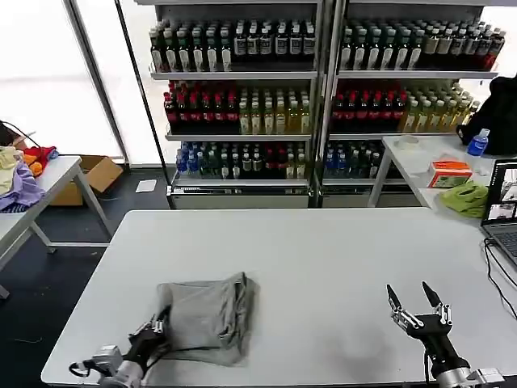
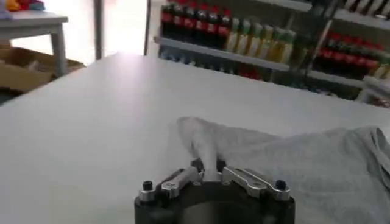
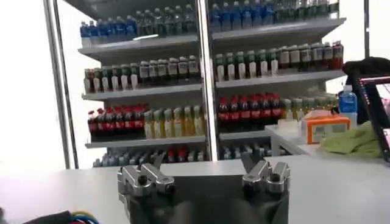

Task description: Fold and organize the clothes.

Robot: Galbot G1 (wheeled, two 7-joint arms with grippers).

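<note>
so the grey shirt point(image 1: 208, 317) is sitting bunched up on the near left part of the white surface point(image 1: 323, 259), kind of folded over on itself with the far right corner puckered up. the left gripper point(image 1: 157, 330) is right at its near left edge, and in the left wrist view point(image 2: 207, 172) you can see the jaws pinched together on a little ridge of the fabric point(image 2: 317, 164), which rises up out of them and spreads away to the far side. so it's got hold of the shirt at that edge.

the right gripper point(image 1: 414, 301) is over on the near right side, well apart from the shirt, hovering just over bare surface. its jaws are spread wide with nothing between them, same thing in the right wrist view point(image 3: 204, 176).

behind the surface there are drink shelves point(image 1: 323, 89) full of bottles. off to the far right there's a side table with a lime-green cloth point(image 1: 466, 198), an orange box point(image 1: 449, 172) and a laptop point(image 1: 502, 212) at the edge. far left there's another table with a colourful heap of garments point(image 1: 20, 174).
</note>
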